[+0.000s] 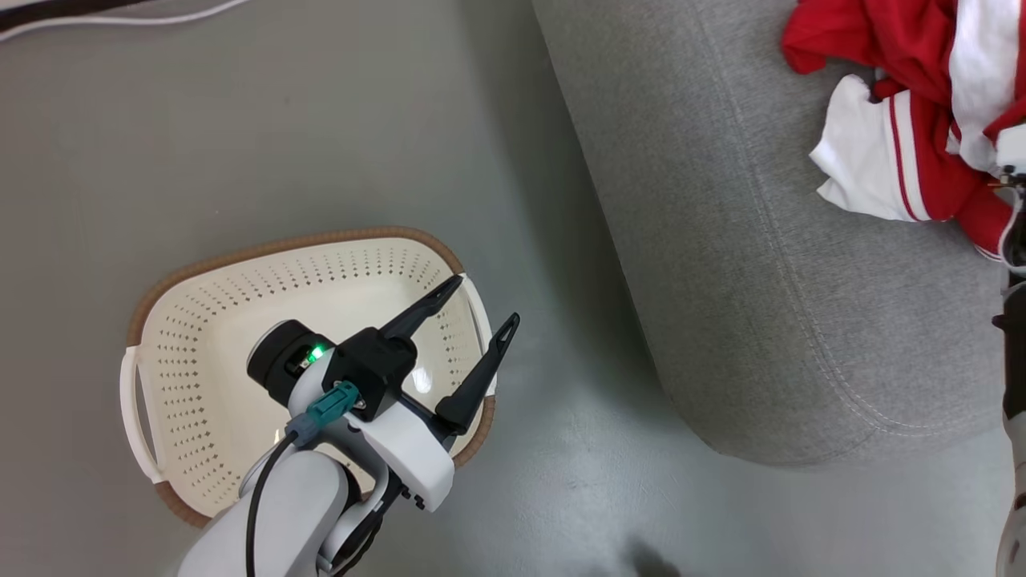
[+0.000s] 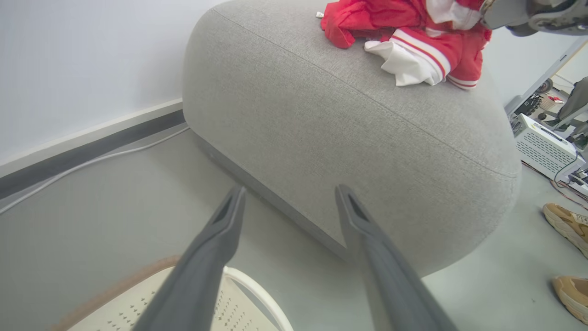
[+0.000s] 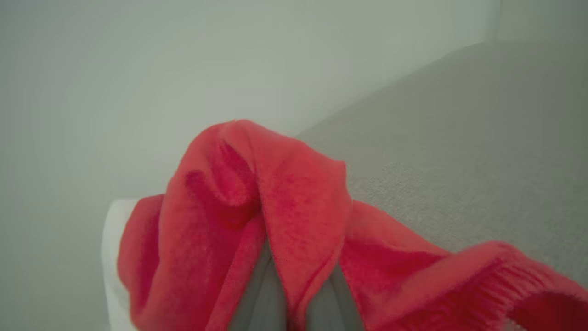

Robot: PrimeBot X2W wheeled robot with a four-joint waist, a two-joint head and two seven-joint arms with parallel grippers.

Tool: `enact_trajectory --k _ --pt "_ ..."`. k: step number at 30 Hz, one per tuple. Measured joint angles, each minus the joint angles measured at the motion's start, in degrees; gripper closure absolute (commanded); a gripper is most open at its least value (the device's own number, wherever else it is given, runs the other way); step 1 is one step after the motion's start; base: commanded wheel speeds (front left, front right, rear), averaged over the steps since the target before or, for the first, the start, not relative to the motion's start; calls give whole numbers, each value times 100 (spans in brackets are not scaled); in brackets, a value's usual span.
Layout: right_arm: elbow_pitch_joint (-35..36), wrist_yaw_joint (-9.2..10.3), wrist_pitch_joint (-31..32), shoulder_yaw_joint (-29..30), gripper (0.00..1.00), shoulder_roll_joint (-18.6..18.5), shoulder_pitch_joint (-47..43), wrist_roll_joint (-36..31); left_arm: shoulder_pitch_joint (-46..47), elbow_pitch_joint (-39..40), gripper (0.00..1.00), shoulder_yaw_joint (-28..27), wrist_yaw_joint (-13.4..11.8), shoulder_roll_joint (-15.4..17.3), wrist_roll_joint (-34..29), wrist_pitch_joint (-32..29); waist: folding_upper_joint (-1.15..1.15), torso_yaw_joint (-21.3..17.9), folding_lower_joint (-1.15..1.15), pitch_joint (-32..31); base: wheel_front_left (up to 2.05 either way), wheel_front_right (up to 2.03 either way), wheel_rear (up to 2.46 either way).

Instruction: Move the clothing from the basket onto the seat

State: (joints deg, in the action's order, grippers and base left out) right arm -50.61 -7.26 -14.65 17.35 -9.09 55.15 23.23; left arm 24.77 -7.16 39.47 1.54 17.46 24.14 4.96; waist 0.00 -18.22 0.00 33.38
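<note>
One clothing [image 3: 280, 193] fold between right gripper's [image 3: 291, 285] fingers [image 3: 258, 299]; left gripper [image 1: 486, 300] apart

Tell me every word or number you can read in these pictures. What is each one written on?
No words or numbers can be read here.
On the clothing: red and white cloth, no lettering shows clearly.
On the small white scrap lying on the seat: too small to read.
On the white box beyond the seat: too blurred to make out any label.
</note>
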Motion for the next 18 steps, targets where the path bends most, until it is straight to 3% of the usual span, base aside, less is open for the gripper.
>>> enact_trajectory --k 10,12,13,18 --pt "-1006 0 -1 -708 98 -35 382 378 63 13 0 40 0 12 0 -24 0 58 0 69 0 0 0" --pt "-1024 0 -1 -782 57 -56 398 475 68 12 0 47 0 14 0 -24 0 59 0 53 0 0 0" --pt "-1024 0 -1 -782 0 -56 398 475 68 12 0 47 0 14 0 -24 0 59 0 53 0 0 0" --pt "-976 0 -1 -865 0 -86 359 489 68 -45 0 55 -1 13 5 3 0 50 0 -98 0 0 0"
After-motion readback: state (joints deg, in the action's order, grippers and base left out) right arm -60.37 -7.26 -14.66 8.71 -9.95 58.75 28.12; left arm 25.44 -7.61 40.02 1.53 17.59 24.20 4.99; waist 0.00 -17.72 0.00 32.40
